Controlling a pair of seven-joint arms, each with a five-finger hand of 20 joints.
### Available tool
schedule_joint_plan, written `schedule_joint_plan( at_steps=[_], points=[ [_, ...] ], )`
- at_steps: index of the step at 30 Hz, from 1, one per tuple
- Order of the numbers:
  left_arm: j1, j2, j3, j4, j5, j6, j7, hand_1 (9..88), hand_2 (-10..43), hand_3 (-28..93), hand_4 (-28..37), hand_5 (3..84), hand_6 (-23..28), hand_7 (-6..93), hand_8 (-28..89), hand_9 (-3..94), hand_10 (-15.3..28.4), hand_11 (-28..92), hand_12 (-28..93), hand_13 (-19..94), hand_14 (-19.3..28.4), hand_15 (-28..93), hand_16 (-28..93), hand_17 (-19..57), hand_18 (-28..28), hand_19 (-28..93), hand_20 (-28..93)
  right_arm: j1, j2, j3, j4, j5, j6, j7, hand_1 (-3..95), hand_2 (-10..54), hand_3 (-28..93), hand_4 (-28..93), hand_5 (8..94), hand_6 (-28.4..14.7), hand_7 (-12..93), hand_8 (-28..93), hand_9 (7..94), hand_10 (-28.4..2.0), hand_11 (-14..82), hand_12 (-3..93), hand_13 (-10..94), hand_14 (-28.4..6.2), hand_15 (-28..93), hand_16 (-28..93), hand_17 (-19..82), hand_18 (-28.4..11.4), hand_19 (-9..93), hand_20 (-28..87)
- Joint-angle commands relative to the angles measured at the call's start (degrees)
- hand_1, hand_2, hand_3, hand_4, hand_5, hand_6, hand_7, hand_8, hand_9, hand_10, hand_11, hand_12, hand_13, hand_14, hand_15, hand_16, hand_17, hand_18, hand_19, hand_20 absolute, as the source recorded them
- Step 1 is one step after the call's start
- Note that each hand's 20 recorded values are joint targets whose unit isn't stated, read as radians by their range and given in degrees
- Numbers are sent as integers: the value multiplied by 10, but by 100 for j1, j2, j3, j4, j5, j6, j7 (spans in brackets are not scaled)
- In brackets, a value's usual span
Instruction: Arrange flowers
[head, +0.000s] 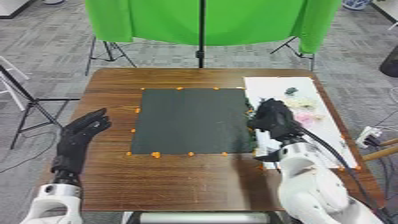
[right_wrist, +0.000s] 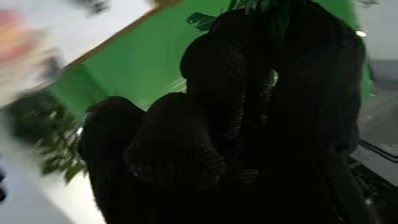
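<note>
Right fingers: here we have the right hand (head: 277, 120) above the seam between dark mat and white sheet, fingers curled and narrow, and in the right wrist view we catch a dark green sprig (right_wrist: 201, 21) poking out between them.
Left fingers: only partly open and relaxed, we see, on the left hand (head: 82, 131), thumb standing apart, over the left part of the worktop (head: 178, 187).
Leafy greens: just beside the right hand in the wrist view we get real leaves, a bushy clump (right_wrist: 53, 135) against white; from the head we make out dark green bits along the mat's right edge.
Flowers: on the white sheet (head: 329, 145) they lie, and we pick out a pink bloom (head: 308, 118), a pale yellowish one (head: 300, 103) near it, and a dark green tuft (head: 291, 91) farther up; close in, the wrist view gives us a blurred reddish-pink patch.
Dark mat: flat and square (head: 191, 120), we have it between the two hands, its right side meeting the sheet, orange marks (head: 156, 155) dotted around its border.
Green cloth: beyond the worktop we see it hanging (head: 160, 20), a black pole (head: 202, 30) in front, grey floor (head: 53, 65) all round.
</note>
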Motion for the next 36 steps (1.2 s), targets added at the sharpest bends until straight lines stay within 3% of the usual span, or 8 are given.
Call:
schedule_joint_plan(
  at_steps=[1,6,11,23,25,27,32,36],
  points=[
    [-122,158,100,366,-281,440,121,259,-28,678,-228,463,50,109,-68,407,136,167,76,299,160,218,-37,67,129,126,212,1639,-952,-1289,745,369,-242,-175,840,-95,-283,749,767,-23,458,190,837,-129,487,363,924,-22,663,294,740,-72,932,554],
    [-193,205,210,444,-323,459,131,211,10,687,-278,458,54,94,-65,401,138,156,72,290,154,199,-32,63,125,104,202,2294,-1402,-2039,1387,775,-387,-180,842,-95,-283,748,766,-23,463,185,837,-130,489,361,925,-21,664,293,741,-73,932,558],
    [-200,243,263,436,-292,396,102,197,20,692,-282,454,55,92,-64,399,138,154,72,287,151,195,-32,60,124,98,198,2690,-1703,-2585,1937,893,-474,-120,843,-95,-283,748,764,-23,467,183,836,-130,490,358,926,-21,665,292,743,-72,932,559],
    [-545,315,581,563,-237,152,38,204,11,694,-283,453,59,90,-61,396,135,159,79,289,154,202,-29,56,124,99,197,3054,-2120,-3037,2759,1159,195,-58,853,-95,-283,708,759,-24,470,167,836,-129,489,346,928,-17,652,291,744,-66,932,544],
    [-604,339,637,602,-236,108,58,209,7,694,-283,453,59,90,-61,394,134,160,80,288,155,204,-29,55,125,100,197,3058,-2145,-3033,2818,1192,168,-50,855,-95,-283,688,757,-23,468,163,838,-128,482,344,928,-17,644,292,742,-64,932,535],
    [-619,352,661,612,-225,36,23,211,5,694,-283,453,59,90,-61,393,134,160,82,289,156,205,-28,53,126,101,197,3028,-2167,-3049,2895,1219,222,-66,858,-95,-283,585,759,-25,465,164,839,-135,487,327,930,-20,632,297,740,-63,932,512],
    [-559,272,642,570,-206,16,57,219,0,693,-282,451,60,89,-60,392,134,161,85,289,157,209,-27,51,127,104,198,2998,-2183,-3136,3056,1076,191,-95,846,-95,-283,491,759,-26,461,163,835,-145,492,290,928,-23,619,296,735,-60,932,484],
    [-626,271,665,583,-210,-44,-26,223,-5,694,-276,449,60,89,-59,391,133,163,87,289,159,211,-25,47,130,107,199,3011,-2196,-3146,3124,1139,214,-57,832,-95,-283,461,758,-29,457,164,831,-148,507,256,928,-24,614,296,734,-61,932,473]
  ],
)
